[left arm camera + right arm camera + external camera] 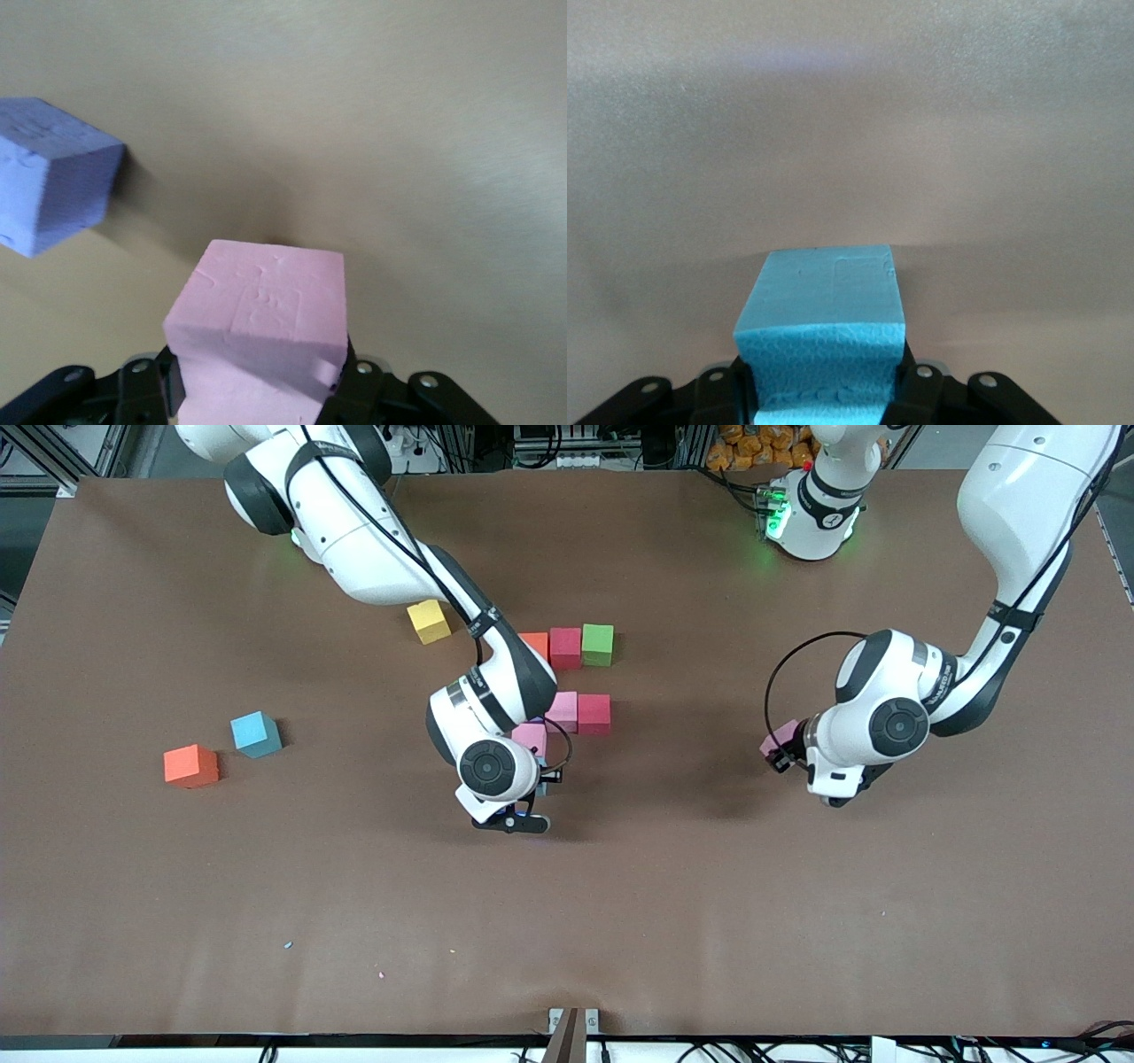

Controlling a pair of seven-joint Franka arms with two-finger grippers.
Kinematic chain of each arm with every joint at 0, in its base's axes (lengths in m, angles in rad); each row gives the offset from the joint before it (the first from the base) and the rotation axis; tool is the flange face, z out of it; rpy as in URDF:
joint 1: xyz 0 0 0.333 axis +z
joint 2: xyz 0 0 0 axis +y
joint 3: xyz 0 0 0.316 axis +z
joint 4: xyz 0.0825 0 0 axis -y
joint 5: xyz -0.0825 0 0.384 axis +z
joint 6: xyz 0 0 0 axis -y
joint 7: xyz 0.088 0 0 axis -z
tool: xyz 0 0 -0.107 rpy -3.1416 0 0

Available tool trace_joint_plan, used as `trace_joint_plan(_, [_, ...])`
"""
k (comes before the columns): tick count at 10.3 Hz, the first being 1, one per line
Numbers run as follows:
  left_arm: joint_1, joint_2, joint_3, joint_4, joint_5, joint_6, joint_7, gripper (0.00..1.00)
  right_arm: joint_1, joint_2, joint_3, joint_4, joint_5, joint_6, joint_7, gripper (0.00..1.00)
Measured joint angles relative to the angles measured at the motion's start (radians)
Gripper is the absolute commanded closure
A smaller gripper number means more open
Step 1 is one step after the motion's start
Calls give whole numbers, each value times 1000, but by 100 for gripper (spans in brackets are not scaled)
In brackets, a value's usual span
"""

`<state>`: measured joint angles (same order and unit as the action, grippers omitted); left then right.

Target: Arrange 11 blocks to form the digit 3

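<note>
My left gripper (780, 755) (257, 382) is shut on a pink block (266, 301) (781, 738), held up over the table toward the left arm's end. A purple block (53, 173) lies close beside it. My right gripper (540, 779) (824, 385) is shut on a light blue block (824, 292), low over the table beside the cluster. The cluster has an orange block (537, 640), a red block (565, 647) and a green block (598, 645) in a row. Nearer the camera are a pink block (564, 710), a red block (594, 714) and another pink block (530, 737).
A yellow block (429, 621) lies beside the right arm's forearm. A blue block (256, 734) and an orange-red block (190, 766) sit toward the right arm's end of the table. The brown table (620, 903) spreads bare nearer the camera.
</note>
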<state>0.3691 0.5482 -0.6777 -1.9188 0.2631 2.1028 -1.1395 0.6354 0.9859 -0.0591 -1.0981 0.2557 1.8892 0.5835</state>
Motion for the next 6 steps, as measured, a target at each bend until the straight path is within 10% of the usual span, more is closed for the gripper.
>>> trace_joint_plan(6, [-91, 145, 0, 182, -45, -2, -265, 95, -18, 1, -6, 1, -1, 1, 0, 100])
